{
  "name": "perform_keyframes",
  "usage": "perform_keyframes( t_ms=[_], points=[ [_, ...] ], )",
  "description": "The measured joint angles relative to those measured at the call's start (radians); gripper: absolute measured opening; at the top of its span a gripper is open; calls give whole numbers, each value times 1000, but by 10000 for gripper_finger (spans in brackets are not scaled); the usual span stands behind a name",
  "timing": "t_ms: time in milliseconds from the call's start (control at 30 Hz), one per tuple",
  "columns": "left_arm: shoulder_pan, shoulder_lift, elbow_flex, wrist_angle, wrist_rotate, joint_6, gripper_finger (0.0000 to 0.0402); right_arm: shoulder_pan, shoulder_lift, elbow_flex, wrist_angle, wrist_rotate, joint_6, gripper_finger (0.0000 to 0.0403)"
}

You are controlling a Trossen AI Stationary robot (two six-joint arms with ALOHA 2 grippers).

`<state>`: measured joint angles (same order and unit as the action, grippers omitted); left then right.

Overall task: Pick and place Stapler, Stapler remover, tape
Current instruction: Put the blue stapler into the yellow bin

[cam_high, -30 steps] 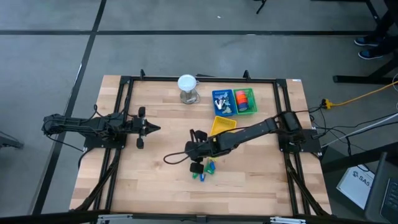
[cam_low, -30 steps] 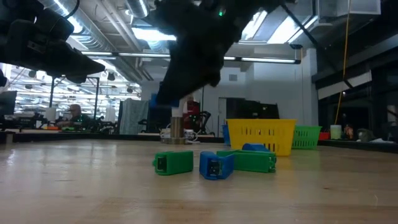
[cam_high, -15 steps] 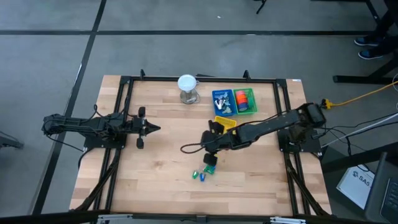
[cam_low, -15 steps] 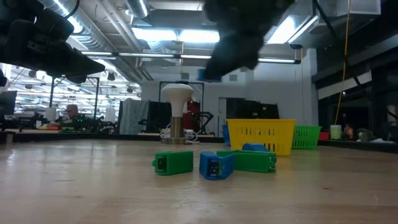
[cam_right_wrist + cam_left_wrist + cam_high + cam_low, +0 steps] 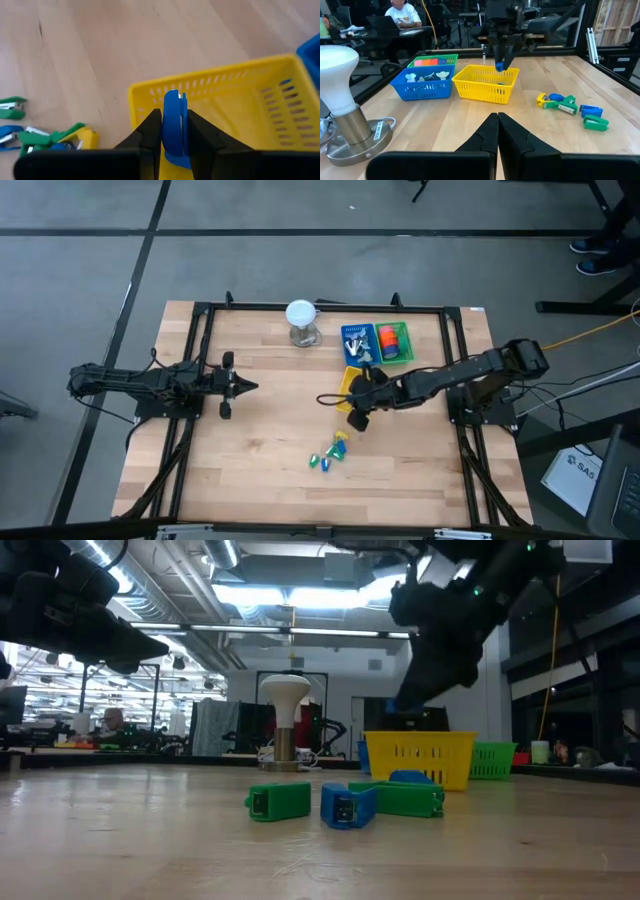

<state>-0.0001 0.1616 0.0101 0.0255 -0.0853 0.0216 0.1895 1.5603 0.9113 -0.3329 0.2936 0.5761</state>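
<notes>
**A:** Right wrist view first: what are the jaws doing?

**B:** The right gripper [image 5: 173, 131] is pinching a blue stapler [image 5: 173, 120] between its fingers, held over the near rim of the yellow basket [image 5: 235, 100]. From the left wrist view the same stapler [image 5: 499, 65] hangs just above the basket's opening, not yet let go.

**A:** And the other arm?

**B:** The left gripper [image 5: 243, 386] waits well apart at the left side of the table [image 5: 260, 480], its fingers pressed together.

**A:** So how far along is the job?

**B:** I'd judge the sorting partly done. The blue basket [image 5: 358, 345] already holds grey staple removers [image 5: 424, 76], and the green basket [image 5: 394, 342] holds the orange and red tape pieces [image 5: 391, 337]. The yellow one looks to have something blue inside, though I can't tell how many.

**A:** What's left?

**B:** A small heap of staplers [image 5: 330, 455], green, blue and yellow, lies on the wood near the front, touching one another. By my reckoning, dropping the held one comes next, then those go in one by one.

**A:** Anything else on the table?

**B:** A white lamp [image 5: 301, 321] stands beside the baskets, out of the way.
</notes>
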Motion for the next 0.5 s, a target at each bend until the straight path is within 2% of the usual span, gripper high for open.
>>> perform_keyframes(
  t_ms=[100, 400, 500],
  points=[
    [0, 0, 0, 0, 0, 0, 1, -18, 6, -17, 4, -37, 29, 65],
    [0, 0, 0, 0, 0, 0, 1, -56, 42, -19, -2, -54, 133, 66],
    [0, 0, 0, 0, 0, 0, 1, -61, 72, -12, 2, -54, 152, 80]
  ],
)
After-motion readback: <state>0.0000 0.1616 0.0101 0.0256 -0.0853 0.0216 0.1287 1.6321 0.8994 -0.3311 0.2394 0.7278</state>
